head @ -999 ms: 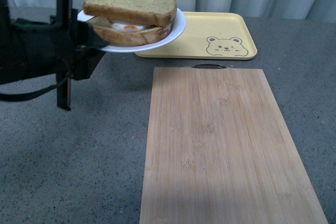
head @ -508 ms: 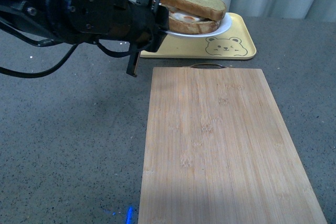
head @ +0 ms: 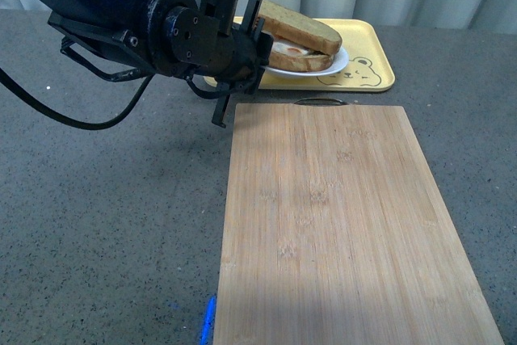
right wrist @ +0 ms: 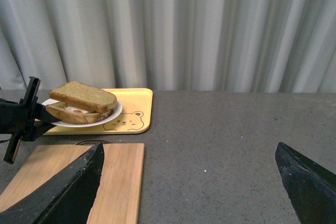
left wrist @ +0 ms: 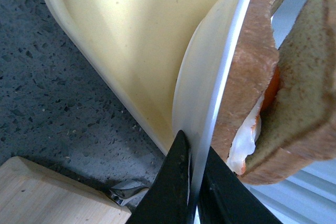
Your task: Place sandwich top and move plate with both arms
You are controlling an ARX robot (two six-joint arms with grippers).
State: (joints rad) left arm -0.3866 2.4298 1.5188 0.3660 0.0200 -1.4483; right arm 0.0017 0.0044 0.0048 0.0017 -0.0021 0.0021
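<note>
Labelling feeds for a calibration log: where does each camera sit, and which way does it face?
Front view: on the robot's body, facing forward over the cutting board; the left arm shows, holding the plate.
Left wrist view: on that wrist, looking along the left gripper, shut on the plate's rim.
Right wrist view: on that wrist, facing the curtain; the open right gripper shows.
All share the sandwich top and yellow tray.

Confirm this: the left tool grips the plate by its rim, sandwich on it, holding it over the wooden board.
One detail is wrong. The plate is over the yellow tray, not the board, as the front view shows. The left tool does grip its rim, with the sandwich on it.
</note>
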